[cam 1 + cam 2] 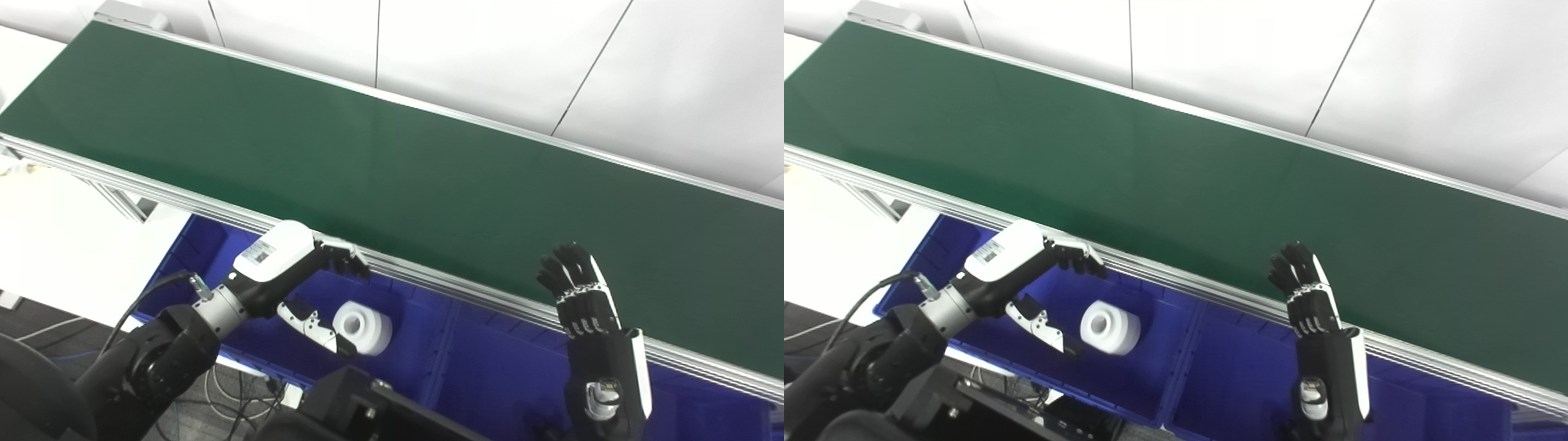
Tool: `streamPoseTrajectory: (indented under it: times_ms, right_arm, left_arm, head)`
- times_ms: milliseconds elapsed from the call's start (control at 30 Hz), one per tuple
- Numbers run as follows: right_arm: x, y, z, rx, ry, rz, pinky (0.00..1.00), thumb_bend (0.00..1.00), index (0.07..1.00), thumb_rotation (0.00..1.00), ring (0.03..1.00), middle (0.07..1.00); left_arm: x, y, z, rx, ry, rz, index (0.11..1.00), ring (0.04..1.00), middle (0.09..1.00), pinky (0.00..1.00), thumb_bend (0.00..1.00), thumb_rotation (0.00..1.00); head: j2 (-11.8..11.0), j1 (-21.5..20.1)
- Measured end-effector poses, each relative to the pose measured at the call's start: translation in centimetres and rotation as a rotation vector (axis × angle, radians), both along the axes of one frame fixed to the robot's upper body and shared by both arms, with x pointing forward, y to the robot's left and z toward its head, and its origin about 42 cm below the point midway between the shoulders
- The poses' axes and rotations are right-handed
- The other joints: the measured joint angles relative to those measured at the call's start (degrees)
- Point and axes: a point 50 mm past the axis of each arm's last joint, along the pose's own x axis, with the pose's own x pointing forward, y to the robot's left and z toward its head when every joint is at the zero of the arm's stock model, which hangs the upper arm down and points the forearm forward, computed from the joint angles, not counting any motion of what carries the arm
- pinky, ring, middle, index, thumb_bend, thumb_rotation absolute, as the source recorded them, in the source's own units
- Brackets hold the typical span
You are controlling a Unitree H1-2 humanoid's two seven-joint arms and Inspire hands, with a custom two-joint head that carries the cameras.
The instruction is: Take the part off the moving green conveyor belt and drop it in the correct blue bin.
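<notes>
The white ring-shaped part (365,328) with a round hole is inside the left blue bin (944,244), just right of my left hand's thumb tip; whether it rests on the floor or is in the air I cannot tell. My left hand (293,264) is over that bin, open, its fingers up by the belt's near rail and its thumb spread below, not touching the part. My right hand (1306,289) stands upright and open at the near edge of the green conveyor belt (367,153), holding nothing. No part shows on the belt.
A second blue bin (1234,367) lies right of the first, under the belt's aluminium rail (465,291), and a third bin's corner shows at the far right. Dark robot housing (361,407) fills the bottom middle. White wall panels stand behind the belt.
</notes>
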Motion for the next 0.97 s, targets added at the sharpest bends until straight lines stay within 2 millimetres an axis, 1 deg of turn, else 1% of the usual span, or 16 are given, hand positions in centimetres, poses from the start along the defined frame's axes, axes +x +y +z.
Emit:
streamPoseTrajectory:
  times_ms: [33,100,133,167,200,233,300,333,367,433,500,567,633,733,933,967]
  right_arm:
    - [0.0,0.1,-0.2,-0.004,0.008,-0.002,0.87,0.89,0.917,0.92,0.893,0.911]
    - [-0.3,0.4,-0.4,-0.008,0.014,-0.009,0.87,0.89,0.909,0.92,0.894,0.905]
    - [-0.3,0.7,-0.4,-0.008,0.015,-0.013,0.87,0.89,0.906,0.93,0.898,0.905]
    - [-0.4,0.9,-0.5,-0.012,0.015,-0.016,0.87,0.89,0.907,0.93,0.900,0.905]
    - [-0.4,1.2,-0.8,-0.018,0.017,-0.021,0.87,0.89,0.908,0.93,0.901,0.906]
    - [-0.4,1.5,-1.2,-0.023,0.026,-0.030,0.85,0.88,0.907,0.93,0.898,0.905]
    - [-0.4,2.2,-2.2,-0.040,0.050,-0.038,0.84,0.89,0.904,0.94,0.895,0.909]
    - [-0.5,2.5,-2.5,-0.046,0.051,-0.043,0.84,0.90,0.903,0.95,0.893,0.912]
    - [-0.6,2.7,-2.9,-0.055,0.051,-0.050,0.83,0.89,0.901,0.95,0.894,0.912]
    - [-1.1,3.3,-4.0,-0.067,0.065,-0.071,0.86,0.88,0.903,0.93,0.905,0.920]
    - [-1.4,3.7,-4.6,-0.067,0.076,-0.083,0.86,0.87,0.904,0.92,0.909,0.922]
    - [-1.4,3.7,-4.5,-0.067,0.067,-0.093,0.87,0.86,0.906,0.91,0.910,0.924]
    - [-1.6,3.6,-4.6,-0.072,0.061,-0.102,0.87,0.85,0.907,0.92,0.912,0.922]
    - [-1.9,3.6,-4.6,-0.076,0.065,-0.100,0.88,0.84,0.907,0.92,0.916,0.925]
    - [-3.1,3.5,-5.1,-0.079,0.097,-0.104,0.86,0.86,0.901,0.93,0.899,0.917]
    - [-3.2,3.5,-5.1,-0.079,0.100,-0.109,0.86,0.86,0.903,0.94,0.899,0.917]
  left_arm:
    - [0.0,-0.6,0.4,-0.060,-0.010,-0.005,0.651,0.612,0.658,0.54,1.00,0.83]
    - [0.2,-1.9,0.8,-0.175,-0.027,-0.010,0.666,0.636,0.682,0.56,1.00,0.85]
    - [0.5,-2.7,0.8,-0.225,-0.036,-0.013,0.682,0.656,0.702,0.57,1.00,0.87]
    - [0.9,-3.3,0.5,-0.271,-0.047,-0.019,0.700,0.675,0.717,0.59,0.99,0.89]
    - [1.4,-3.8,0.0,-0.307,-0.057,-0.020,0.718,0.695,0.733,0.62,0.98,0.89]
    - [2.2,-4.3,-0.8,-0.343,-0.064,-0.013,0.739,0.717,0.754,0.64,0.96,0.90]
    - [3.4,-5.0,-1.9,-0.400,-0.061,0.009,0.772,0.742,0.790,0.66,0.96,0.90]
    - [3.9,-5.4,-2.4,-0.436,-0.059,0.015,0.789,0.752,0.808,0.67,0.96,0.90]
    - [4.3,-6.0,-2.8,-0.472,-0.053,0.014,0.813,0.783,0.832,0.69,0.98,0.91]
    - [4.6,-7.4,-4.2,-0.550,-0.011,0.009,0.834,0.810,0.858,0.71,1.00,0.93]
    - [4.5,-8.5,-5.5,-0.598,0.042,0.010,0.837,0.815,0.863,0.71,1.00,0.93]
    - [4.2,-9.0,-6.0,-0.634,0.069,0.009,0.843,0.801,0.853,0.72,1.00,0.92]
    - [4.0,-9.6,-6.8,-0.667,0.111,0.004,0.844,0.772,0.838,0.69,0.97,0.91]
    - [3.6,-10.1,-7.8,-0.674,0.155,0.008,0.842,0.772,0.834,0.70,0.95,0.89]
    - [2.7,-10.9,-8.7,-0.682,0.197,0.005,0.838,0.785,0.837,0.70,0.94,0.89]
    - [2.6,-10.9,-8.7,-0.679,0.200,0.002,0.836,0.791,0.842,0.70,0.92,0.88]
  head:
    - [0.0,0.0]
    - [-1.2,-6.4]
    - [-1.3,-7.1]
    - [-2.3,-11.4]
    - [-2.6,-12.1]
    - [-3.5,-14.9]
    - [-3.5,-15.0]
    - [-5.1,-19.1]
    - [-6.5,-20.9]
    - [-7.6,-22.5]
    - [-7.6,-22.5]
    - [-8.0,-22.6]
    - [-7.6,-22.0]
    - [-7.5,-20.6]
    - [-7.8,-20.0]
    - [-8.8,-19.8]
